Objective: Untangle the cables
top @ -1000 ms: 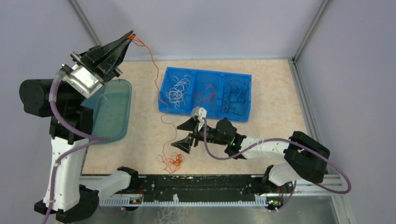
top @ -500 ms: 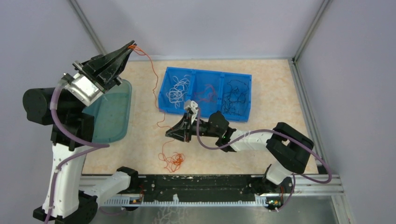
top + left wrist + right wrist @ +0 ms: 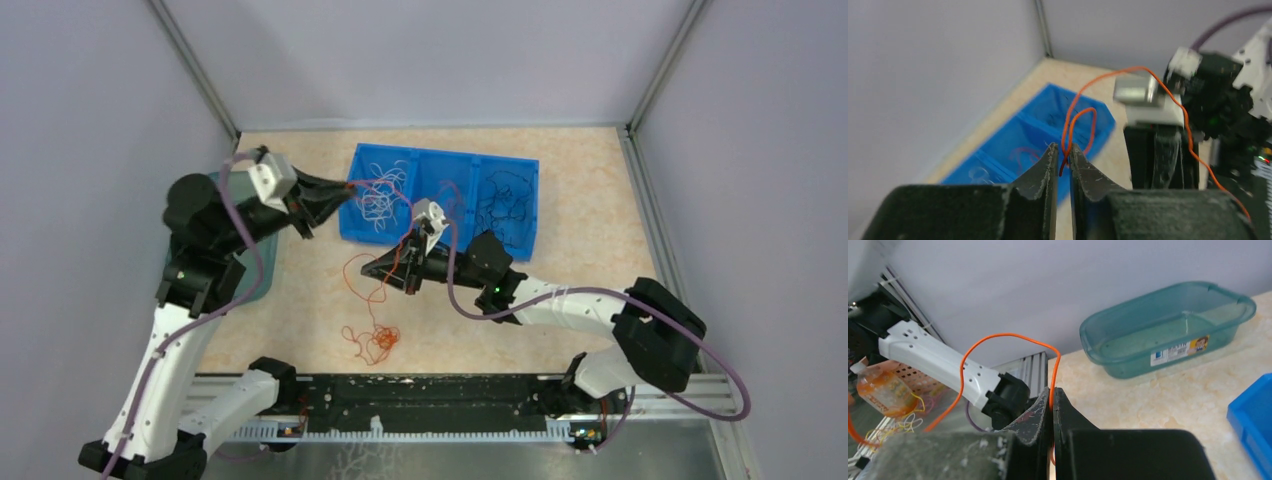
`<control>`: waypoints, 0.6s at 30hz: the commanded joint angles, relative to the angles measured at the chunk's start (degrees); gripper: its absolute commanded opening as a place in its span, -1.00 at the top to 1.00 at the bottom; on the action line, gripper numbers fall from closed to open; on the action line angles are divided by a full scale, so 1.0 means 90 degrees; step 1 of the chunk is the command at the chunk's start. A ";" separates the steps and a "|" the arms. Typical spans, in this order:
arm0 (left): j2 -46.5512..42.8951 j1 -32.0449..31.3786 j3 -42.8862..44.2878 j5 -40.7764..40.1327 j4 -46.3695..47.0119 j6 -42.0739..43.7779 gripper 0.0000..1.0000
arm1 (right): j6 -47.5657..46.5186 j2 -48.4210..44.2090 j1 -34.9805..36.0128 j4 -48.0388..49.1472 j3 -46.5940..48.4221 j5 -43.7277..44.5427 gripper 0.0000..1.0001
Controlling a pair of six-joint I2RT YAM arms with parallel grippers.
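An orange cable point(image 3: 352, 262) runs from a tangled orange clump point(image 3: 375, 342) on the table up to both grippers. My right gripper point(image 3: 368, 268) is shut on this cable point(image 3: 1008, 335), which comes out between its pressed tips point(image 3: 1052, 394). My left gripper point(image 3: 343, 189) hovers at the left end of the blue bin point(image 3: 450, 152). Its jaws point(image 3: 1063, 150) stand a narrow gap apart, and the cable's looped end point(image 3: 1079, 117) lies loosely between the tips. The bin's three compartments hold white cables point(image 3: 380, 190), red cables point(image 3: 445, 200) and black cables point(image 3: 505, 205).
A teal plastic tub point(image 3: 1168, 325) sits at the left of the table, mostly hidden behind the left arm in the top view point(image 3: 258, 272). The enclosure walls stand close on the left, the right and behind. A black rail point(image 3: 420, 395) runs along the near edge.
The left arm swung down from high at the left wall to the bin's left end, and its jaws parted slightly. The right gripper shut on the orange cable and shifted away from the rail.
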 commanded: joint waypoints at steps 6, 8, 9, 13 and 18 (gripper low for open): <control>-0.0412 0.0000 -0.2051 0.1783 -0.0784 -0.0869 0.65 | 0.0114 -0.0526 -0.0032 0.0585 -0.0282 0.0476 1.00; -0.0365 0.0000 -0.2291 0.2175 -0.0802 -0.0873 0.60 | 0.0155 -0.0542 -0.0031 0.0632 -0.0282 0.0529 1.00; -0.0342 0.0000 -0.2370 0.2324 -0.0807 -0.0873 0.56 | 0.0166 -0.0542 -0.0036 0.0655 -0.0275 0.0565 1.00; -0.0264 0.0000 -0.2585 0.3130 -0.0836 -0.0710 0.41 | 0.0208 -0.0515 -0.0030 0.0719 -0.0253 0.0607 1.00; -0.0187 0.0000 -0.2617 0.3816 -0.1475 0.0190 0.24 | 0.0272 -0.0512 -0.0033 0.0813 -0.0254 0.0647 1.00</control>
